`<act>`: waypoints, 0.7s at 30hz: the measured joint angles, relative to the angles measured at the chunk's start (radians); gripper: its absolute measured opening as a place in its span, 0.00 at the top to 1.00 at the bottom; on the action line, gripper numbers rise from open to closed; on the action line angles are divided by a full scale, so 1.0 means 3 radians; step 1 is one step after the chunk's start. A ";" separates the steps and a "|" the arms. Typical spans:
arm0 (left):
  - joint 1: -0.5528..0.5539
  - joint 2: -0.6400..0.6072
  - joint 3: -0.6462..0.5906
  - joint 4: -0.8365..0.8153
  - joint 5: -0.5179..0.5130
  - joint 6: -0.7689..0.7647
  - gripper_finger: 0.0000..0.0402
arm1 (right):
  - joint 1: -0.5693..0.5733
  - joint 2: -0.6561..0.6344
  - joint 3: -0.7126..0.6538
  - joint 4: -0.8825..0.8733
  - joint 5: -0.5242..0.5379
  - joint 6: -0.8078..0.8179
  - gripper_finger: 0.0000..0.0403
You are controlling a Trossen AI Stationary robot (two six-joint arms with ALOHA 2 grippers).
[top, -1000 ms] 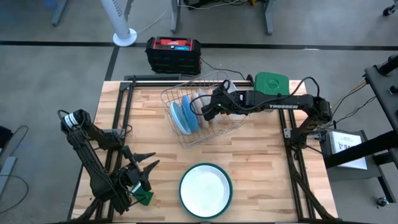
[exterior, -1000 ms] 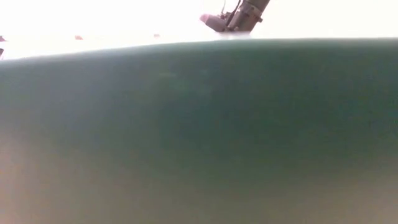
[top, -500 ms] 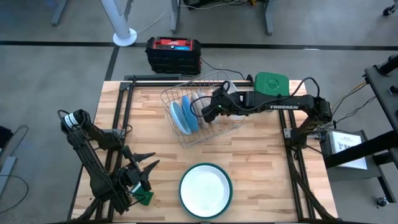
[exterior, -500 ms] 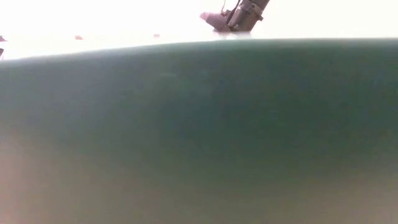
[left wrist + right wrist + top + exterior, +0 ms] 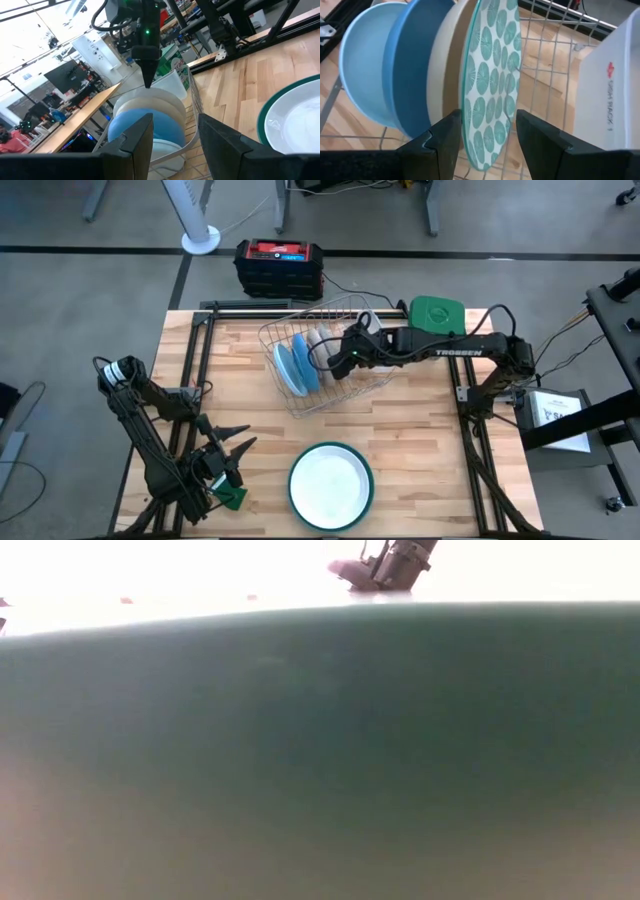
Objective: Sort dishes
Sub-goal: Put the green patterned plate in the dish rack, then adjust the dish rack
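A wire rack [image 5: 268, 336] on the far middle of the table holds two light blue plates [image 5: 375, 70], a cream plate [image 5: 445, 75] and a glass plate with a teal pattern [image 5: 492, 70], all standing on edge. My right gripper [image 5: 487, 117] reaches in from the table's right [image 5: 336, 362]. It is open, with one finger on each side of the patterned plate's rim and a gap on both sides. The large white plate with a teal rim [image 5: 330, 485] lies flat near the near edge. My left gripper [image 5: 237, 448] waits open at the near left.
A green sponge [image 5: 233, 498] lies by the left arm's base. A green-lidded container [image 5: 437, 313] sits at the far right. A white box [image 5: 610, 90] stands beside the patterned plate. The teal plate's rim [image 5: 320, 740] blocks most of the low view. Bare wood lies between rack and large plate.
My right gripper has shifted a little, staying open at the patterned plate. The plates stand as before.
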 joint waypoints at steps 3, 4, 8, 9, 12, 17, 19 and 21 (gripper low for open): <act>-0.0001 0.0000 0.0000 0.0000 0.0000 0.0000 0.64 | 0.0022 -0.0020 -0.0001 -0.0042 0.0004 0.0027 0.56; -0.0001 0.0000 0.0000 0.0000 0.0000 0.0000 0.64 | 0.0030 -0.0026 -0.0001 -0.0049 0.0004 0.0028 0.56; -0.0001 0.0001 0.0000 0.0000 0.0000 0.0000 0.64 | 0.0052 -0.0046 -0.0001 -0.0070 0.0004 0.0033 0.55; -0.0001 0.0001 0.0000 0.0000 0.0000 0.0000 0.64 | 0.0055 -0.0053 -0.0001 -0.0076 0.0004 0.0033 0.55; -0.0001 0.0001 0.0000 0.0000 0.0000 0.0000 0.64 | 0.0087 -0.0069 -0.0001 -0.0101 0.0008 0.0033 0.55; -0.0012 0.0001 0.0000 0.0000 0.0001 0.0000 0.64 | 0.0186 -0.0122 -0.0001 -0.0469 0.0042 0.0039 0.55; -0.0015 0.0001 0.0000 0.0000 0.0001 0.0000 0.64 | 0.0237 -0.0128 -0.0001 -0.0617 0.0072 0.0095 0.56; -0.0015 0.0001 0.0000 0.0000 0.0001 0.0000 0.64 | 0.0304 -0.0128 -0.0010 -0.0734 0.0105 0.0114 0.58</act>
